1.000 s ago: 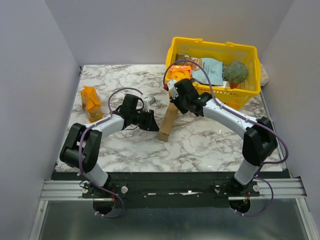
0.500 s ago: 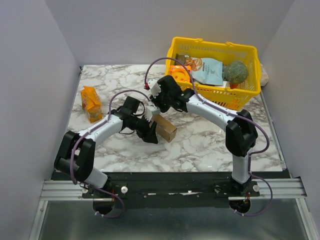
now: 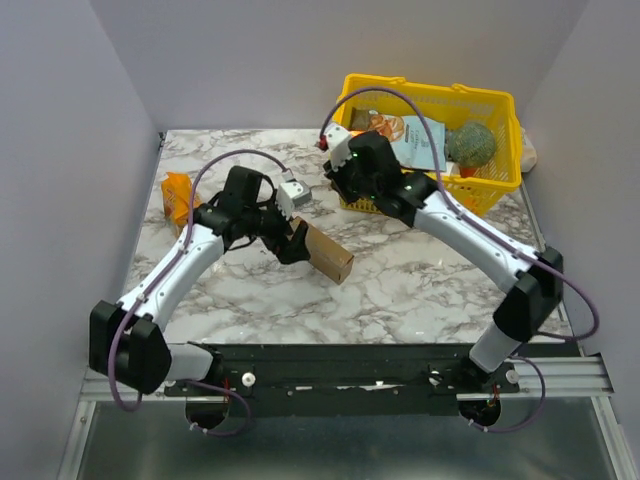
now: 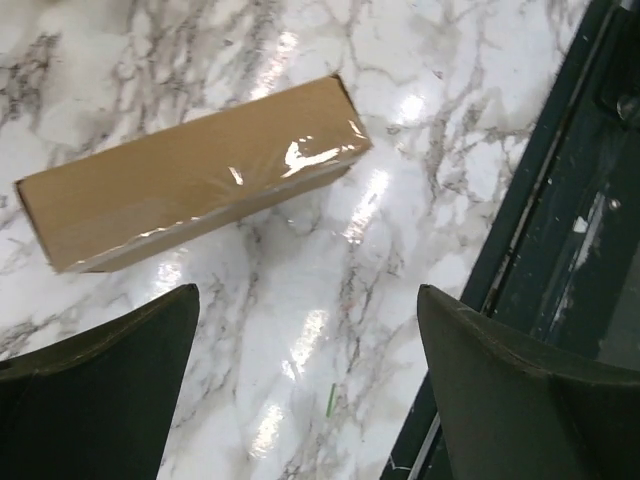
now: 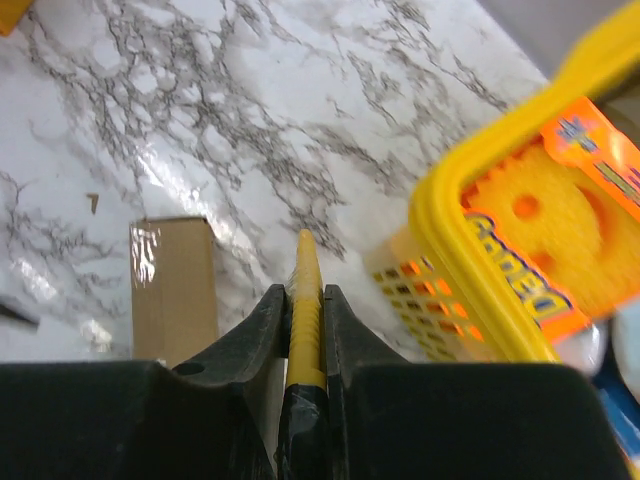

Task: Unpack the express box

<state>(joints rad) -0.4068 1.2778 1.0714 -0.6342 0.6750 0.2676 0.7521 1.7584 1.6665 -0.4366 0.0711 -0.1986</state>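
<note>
The express box (image 3: 328, 255) is a plain brown taped carton lying flat on the marble table. My left gripper (image 3: 293, 240) is at its left end, open and empty. In the left wrist view the box (image 4: 190, 170) lies beyond the gripper (image 4: 305, 300), apart from both fingers. My right gripper (image 3: 343, 188) is up beside the yellow basket, shut on a thin yellow ridged tool (image 5: 305, 275) that sticks out between its fingers (image 5: 268, 320). In the right wrist view the box (image 5: 172, 285) shows below and left of the right gripper (image 5: 305, 290).
The yellow mesh basket (image 3: 497, 100) stands at the back right, holding broccoli (image 3: 470, 143), packets and an orange sponge pack (image 5: 540, 220). An orange snack packet (image 3: 178, 195) lies at the left of the table. The dark table rail (image 4: 560, 200) runs near the box.
My left gripper has opened and let go of the box, which went from standing tilted to lying flat. My right arm pulled back from the box toward the basket, tool still held.
</note>
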